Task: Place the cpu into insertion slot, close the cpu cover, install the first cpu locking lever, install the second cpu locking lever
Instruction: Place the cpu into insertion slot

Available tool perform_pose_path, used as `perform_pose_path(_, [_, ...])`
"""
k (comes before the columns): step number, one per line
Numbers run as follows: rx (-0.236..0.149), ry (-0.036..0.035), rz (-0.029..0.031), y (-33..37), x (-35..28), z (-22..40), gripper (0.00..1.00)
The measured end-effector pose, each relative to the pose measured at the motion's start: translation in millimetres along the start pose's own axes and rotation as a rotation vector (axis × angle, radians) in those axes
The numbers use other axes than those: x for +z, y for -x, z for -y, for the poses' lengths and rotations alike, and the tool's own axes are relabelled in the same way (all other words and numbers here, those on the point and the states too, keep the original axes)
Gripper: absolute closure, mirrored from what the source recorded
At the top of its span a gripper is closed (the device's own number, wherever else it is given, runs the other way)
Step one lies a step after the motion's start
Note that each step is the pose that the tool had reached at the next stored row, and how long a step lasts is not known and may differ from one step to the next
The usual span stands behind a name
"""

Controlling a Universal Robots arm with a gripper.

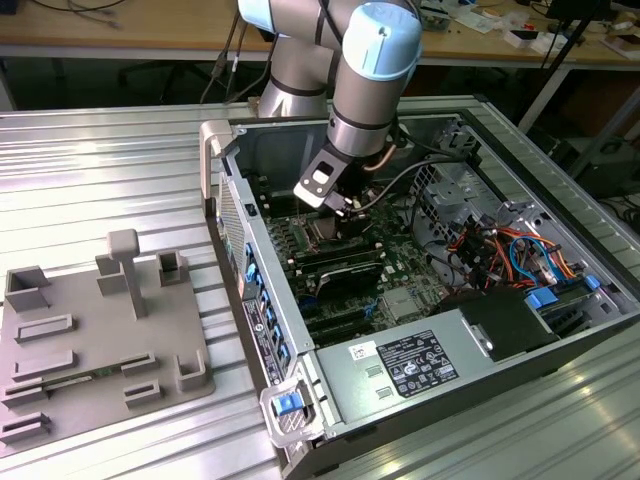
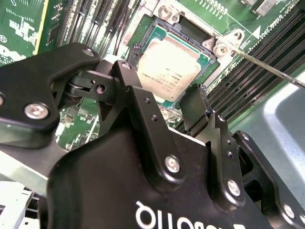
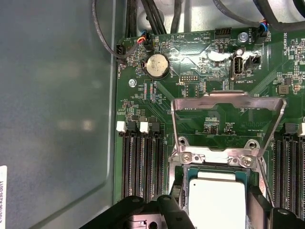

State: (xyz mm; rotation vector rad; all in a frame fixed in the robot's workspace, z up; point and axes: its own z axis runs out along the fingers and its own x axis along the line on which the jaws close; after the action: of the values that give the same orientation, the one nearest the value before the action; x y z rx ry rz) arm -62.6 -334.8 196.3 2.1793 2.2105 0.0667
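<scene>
Exterior view: high, oblique, distant, over open computer case (image 1: 262, 330). Both wrist views: close, looking down on motherboard (image 3: 190, 102), sharing cpu (image 2: 167, 71) (image 3: 217, 200).

A ribbed, silver metal bench (image 1: 110, 170) carries 2 items. An open computer case (image 1: 258, 335) lies on its side toward the exterior view's right, its interior facing up. A flat grey fixture plate (image 1: 95, 335) lies on the exterior view's left, just beside the case. The plate bears several low raised holders and 1 upright post (image 1: 127, 268). The bench's ribbed surface shows behind the plate and along the case's near corner.
</scene>
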Motion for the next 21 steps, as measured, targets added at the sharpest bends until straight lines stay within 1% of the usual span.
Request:
perform_pose_path(5, [0.0,-0.0002,0.0,0.0,-0.1,1.3,0.38])
perform_pose_path(9, [0.0,-0.0002,-0.0016,0.0,0.2,1.5,0.38])
perform_pose_path(14, [0.0,-0.0001,-0.0026,0.0,0.9,0.4,0.38])
perform_pose_path(15, [0.0,0.0003,-0.0025,0.0,1.0,0.3,0.37])
perform_pose_path(16, [0.0,0.0001,-0.0024,0.0,1.0,0.3,0.31])
perform_pose_path(20, [0.0,-0.0002,-0.002,0.0,0.8,0.4,0.31])
perform_pose_path(21, [0.0,-0.0002,-0.0019,0.1,-0.1,0.4,0.31])
